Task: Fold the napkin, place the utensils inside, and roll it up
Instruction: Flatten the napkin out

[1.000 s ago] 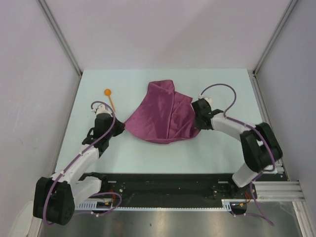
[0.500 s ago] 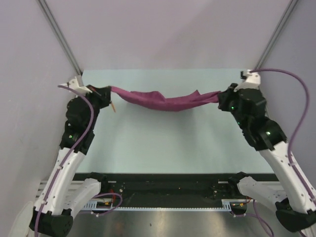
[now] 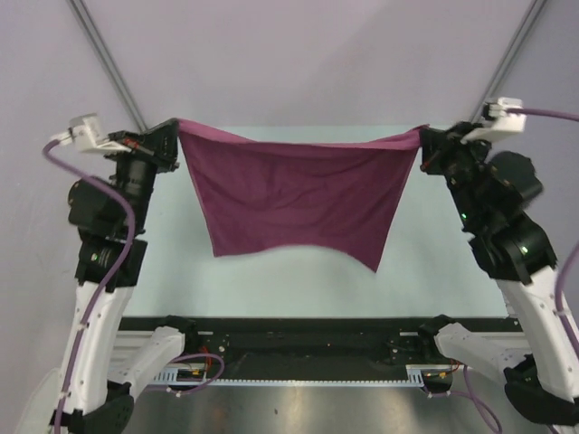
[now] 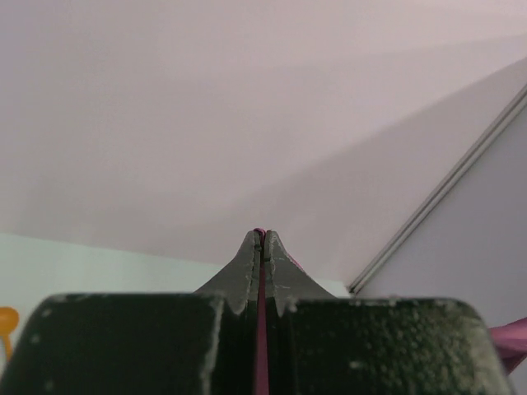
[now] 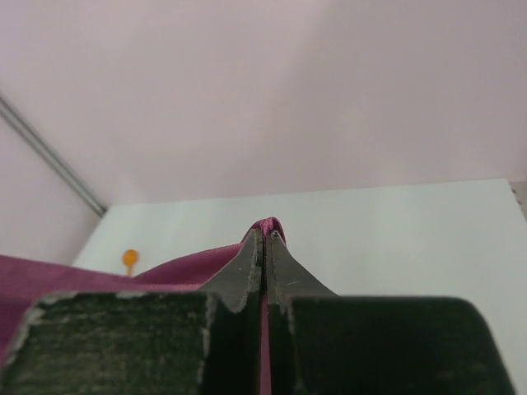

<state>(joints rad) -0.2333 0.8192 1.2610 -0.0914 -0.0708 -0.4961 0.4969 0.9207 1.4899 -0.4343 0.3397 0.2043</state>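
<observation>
The plum napkin [image 3: 294,194] hangs spread out as a flat sheet high above the table, its top edge stretched taut and its lower edge loose. My left gripper [image 3: 174,136] is shut on its top left corner, my right gripper [image 3: 423,145] on its top right corner. In the left wrist view the gripper [image 4: 262,234] pinches a thin purple strip of napkin [image 4: 261,329]. In the right wrist view the gripper [image 5: 266,232] pinches the napkin [image 5: 189,263], which trails off to the left. One orange utensil [image 5: 129,258] lies on the table far below, and shows at the edge as an orange utensil [image 4: 6,321] in the left wrist view. The cloth hides it from above.
The pale green table [image 3: 425,262] sits inside an enclosure of plain walls with metal corner posts [image 3: 109,68]. A black rail [image 3: 298,339] with the arm bases runs along the near edge.
Both arms have risen and swung apart, lifting the napkin off the table. It went from a crumpled heap to a sagging rope to a spread hanging sheet.
</observation>
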